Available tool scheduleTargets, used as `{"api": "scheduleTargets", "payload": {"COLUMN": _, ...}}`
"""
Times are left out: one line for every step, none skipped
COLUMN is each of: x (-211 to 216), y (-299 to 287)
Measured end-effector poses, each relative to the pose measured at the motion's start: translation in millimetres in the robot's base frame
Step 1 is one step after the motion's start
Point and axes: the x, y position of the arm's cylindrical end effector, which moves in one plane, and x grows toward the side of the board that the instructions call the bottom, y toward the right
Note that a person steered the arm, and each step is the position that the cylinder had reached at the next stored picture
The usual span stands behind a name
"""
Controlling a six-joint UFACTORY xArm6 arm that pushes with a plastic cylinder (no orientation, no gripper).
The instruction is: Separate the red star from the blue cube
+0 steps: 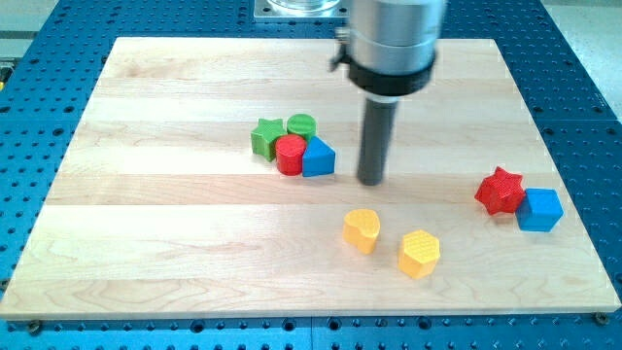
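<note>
1. View's left of centre: cluster of green star (266,137), green cylinder (301,124), red cylinder (290,155) and blue triangular block (319,157), all touching. Not the target.
2. Centre: the end effector is a bare rod, nothing to clench or release; its tip (372,181) is down on the desk (146,224), just to the right of the blue triangular block, touching no block.
3. Below the tip: yellow heart (362,230) and yellow hexagon (419,253), near each other, clear of the route.
4. View's right: red star (500,191) touching blue cube (539,209); star sits up-left of the cube.
5. Key relation: the pair lies well to the right and slightly below the tip, star on the near side. My guess: pushing straight right would shove both, so the tip should come in at the seam.
</note>
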Motion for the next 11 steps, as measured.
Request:
{"api": "scheduleTargets", "payload": {"x": -12.5, "y": 34.8}}
{"api": "scheduleTargets", "payload": {"x": -26.5, "y": 55.2}}
{"api": "scheduleTargets", "payload": {"x": -35.3, "y": 78.0}}
{"api": "scheduleTargets", "payload": {"x": -38.3, "y": 99.7}}
{"api": "scheduleTargets", "payload": {"x": -19.1, "y": 156.9}}
{"api": "scheduleTargets", "payload": {"x": 24.7, "y": 186.3}}
{"api": "scheduleTargets", "payload": {"x": 49.7, "y": 181.1}}
{"api": "scheduleTargets", "payload": {"x": 44.1, "y": 105.4}}
{"api": "scheduleTargets", "payload": {"x": 17.6, "y": 47.1}}
{"api": "scheduleTargets", "payload": {"x": -12.6, "y": 137.0}}
{"api": "scheduleTargets", "payload": {"x": -27.6, "y": 79.3}}
